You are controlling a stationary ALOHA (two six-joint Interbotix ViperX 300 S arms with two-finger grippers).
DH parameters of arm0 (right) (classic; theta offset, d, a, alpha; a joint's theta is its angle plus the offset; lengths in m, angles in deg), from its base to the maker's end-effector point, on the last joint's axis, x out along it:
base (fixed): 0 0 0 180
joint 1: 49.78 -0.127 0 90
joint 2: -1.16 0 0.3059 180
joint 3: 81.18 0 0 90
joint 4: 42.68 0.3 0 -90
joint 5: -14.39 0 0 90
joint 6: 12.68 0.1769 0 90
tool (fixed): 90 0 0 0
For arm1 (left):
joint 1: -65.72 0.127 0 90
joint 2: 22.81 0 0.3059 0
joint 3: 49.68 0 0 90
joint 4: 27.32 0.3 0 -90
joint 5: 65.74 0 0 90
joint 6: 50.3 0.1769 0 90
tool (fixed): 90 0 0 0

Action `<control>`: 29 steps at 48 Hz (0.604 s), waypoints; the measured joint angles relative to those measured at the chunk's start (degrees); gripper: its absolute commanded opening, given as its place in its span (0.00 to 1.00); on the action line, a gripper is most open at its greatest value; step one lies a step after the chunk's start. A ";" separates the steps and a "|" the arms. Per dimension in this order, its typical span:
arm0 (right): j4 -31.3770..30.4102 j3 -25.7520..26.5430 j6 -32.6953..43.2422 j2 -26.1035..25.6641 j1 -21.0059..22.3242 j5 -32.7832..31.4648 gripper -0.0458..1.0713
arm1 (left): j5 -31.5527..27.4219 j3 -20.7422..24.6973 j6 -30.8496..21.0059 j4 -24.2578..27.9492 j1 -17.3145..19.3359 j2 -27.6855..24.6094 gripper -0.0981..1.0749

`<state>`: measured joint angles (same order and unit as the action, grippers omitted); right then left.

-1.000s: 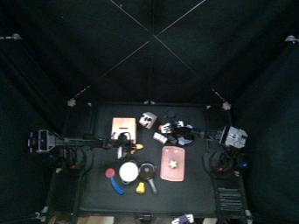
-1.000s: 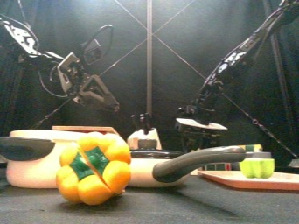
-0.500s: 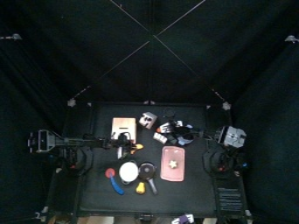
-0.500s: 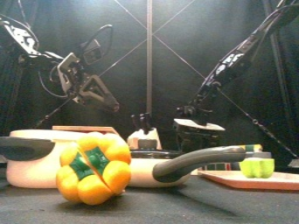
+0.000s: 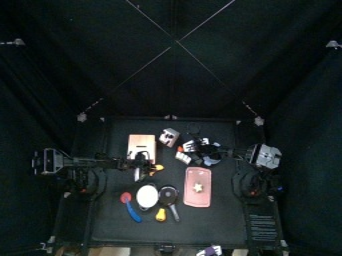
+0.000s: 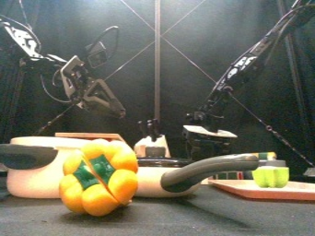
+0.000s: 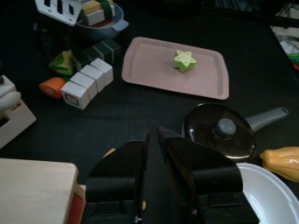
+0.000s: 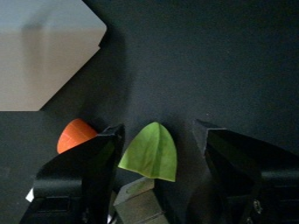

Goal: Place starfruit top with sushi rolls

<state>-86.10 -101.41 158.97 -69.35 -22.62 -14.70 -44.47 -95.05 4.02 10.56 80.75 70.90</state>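
Observation:
The starfruit (image 7: 184, 59), a small pale yellow star, lies on the pink tray (image 7: 146, 74); it also shows in the top view (image 5: 198, 185) and at the right of the front view (image 6: 271, 174). The white sushi rolls (image 7: 84, 81) stand beside the tray, near a green piece and an orange piece. My left gripper (image 7: 159, 140) hangs shut and empty above the table, well short of the tray. My right gripper (image 8: 149, 144) is open over the sushi rolls, its jaws either side of a green leaf-shaped piece (image 8: 149, 150), not touching it.
A black pan (image 7: 225, 129) and a white pot (image 7: 274, 197) lie near the left gripper. A wooden board (image 5: 140, 145) sits at the back left. A yellow bell pepper (image 6: 99, 177) and the white pot (image 6: 35, 166) stand at the front edge. A bowl (image 7: 93, 19) holds more pieces.

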 measured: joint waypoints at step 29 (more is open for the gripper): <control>0.09 -0.18 -0.09 -5.45 -0.62 -2.64 0.89 | 0.00 -0.26 0.00 0.00 0.00 0.00 0.61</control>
<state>-86.01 -101.59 158.89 -74.80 -23.23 -17.34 -44.47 -95.31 4.02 10.56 80.75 70.90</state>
